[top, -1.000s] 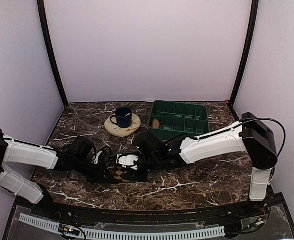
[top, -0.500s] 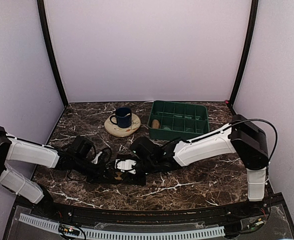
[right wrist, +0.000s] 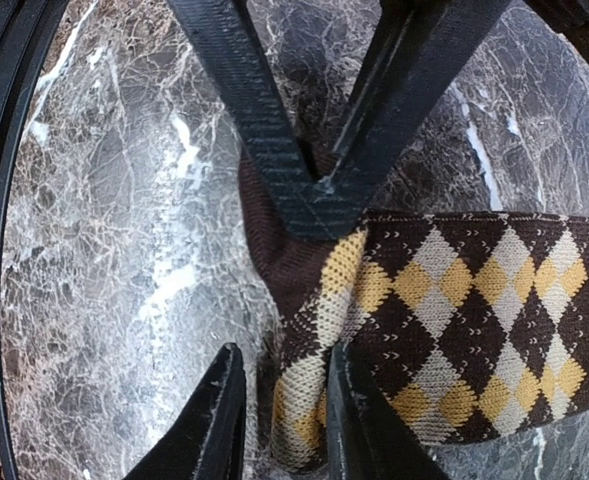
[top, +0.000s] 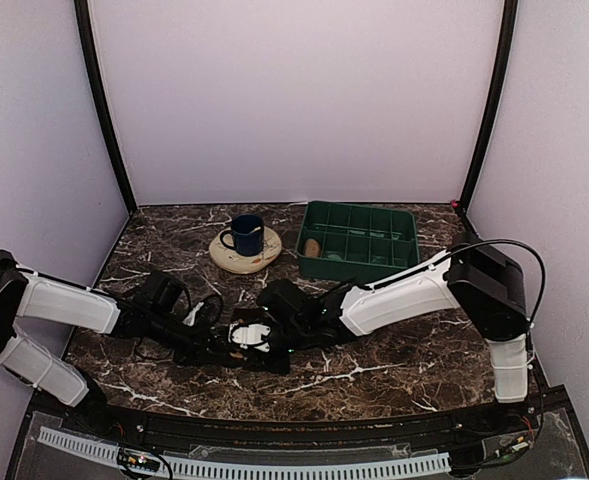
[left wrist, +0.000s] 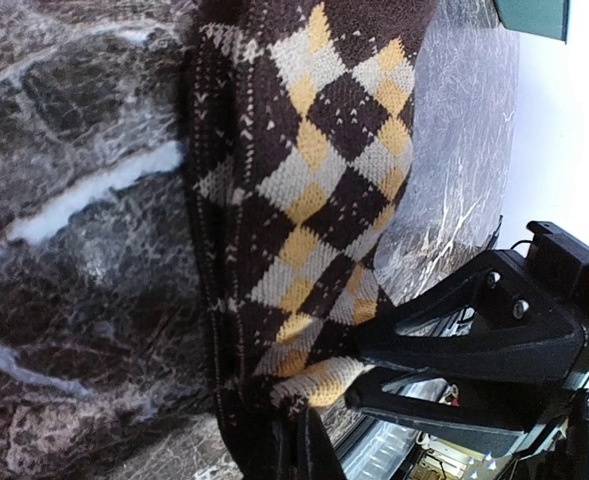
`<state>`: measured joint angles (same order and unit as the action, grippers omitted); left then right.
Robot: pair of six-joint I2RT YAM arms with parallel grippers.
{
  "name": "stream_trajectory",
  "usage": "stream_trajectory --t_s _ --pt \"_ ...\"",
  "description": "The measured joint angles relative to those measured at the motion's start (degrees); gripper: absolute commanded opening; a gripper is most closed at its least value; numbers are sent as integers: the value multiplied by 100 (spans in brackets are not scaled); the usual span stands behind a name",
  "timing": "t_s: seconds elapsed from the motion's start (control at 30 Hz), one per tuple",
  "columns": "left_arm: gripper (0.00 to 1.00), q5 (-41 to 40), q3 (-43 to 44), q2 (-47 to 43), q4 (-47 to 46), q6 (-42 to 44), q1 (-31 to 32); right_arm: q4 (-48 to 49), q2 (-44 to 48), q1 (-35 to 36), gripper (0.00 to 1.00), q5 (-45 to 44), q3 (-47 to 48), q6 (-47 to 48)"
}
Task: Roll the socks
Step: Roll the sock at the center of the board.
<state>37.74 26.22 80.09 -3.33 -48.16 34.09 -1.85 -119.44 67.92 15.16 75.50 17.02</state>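
Right, both arms are down low over the bench [top: 404,370], left of the middle and towards the near edge, and that's where the argyle sock [right wrist: 454,290] lies, flat on the dark marble. The left pincer [right wrist: 319,195] is pressed together on one end of it, fingers meeting in a tight V with brown knit caught at the tip. The right pincer [right wrist: 284,355] comes at that same end from the other side: its fingers stand partly spread, straddling the edge of the fabric, with a sliver of daylight beside one finger, so I'd not call that a grip.

As for handling, this is light, limp knit: no stiffness at all. It should sag, stretch and bunch wherever it isn't supported, and the polished stone likely lets it slide. The best hold is right at the end, taking both layers together, so the first turn of the roll starts tight and square.

Over near the far edge, the green tray [top: 414,235] holds a tan sock [top: 312,247] in its near-left compartment, bundled up by the look of it.
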Motion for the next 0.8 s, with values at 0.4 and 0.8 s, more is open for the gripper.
stream_trajectory --t_s 0.4,0.8 --pt "0 170 -66 50 -116 -17 -98 17 -175 -44 16 76 68 15" --pt "12 223 -129 68 -122 0 -120 -48 -374 -282 0 470 304 -103"
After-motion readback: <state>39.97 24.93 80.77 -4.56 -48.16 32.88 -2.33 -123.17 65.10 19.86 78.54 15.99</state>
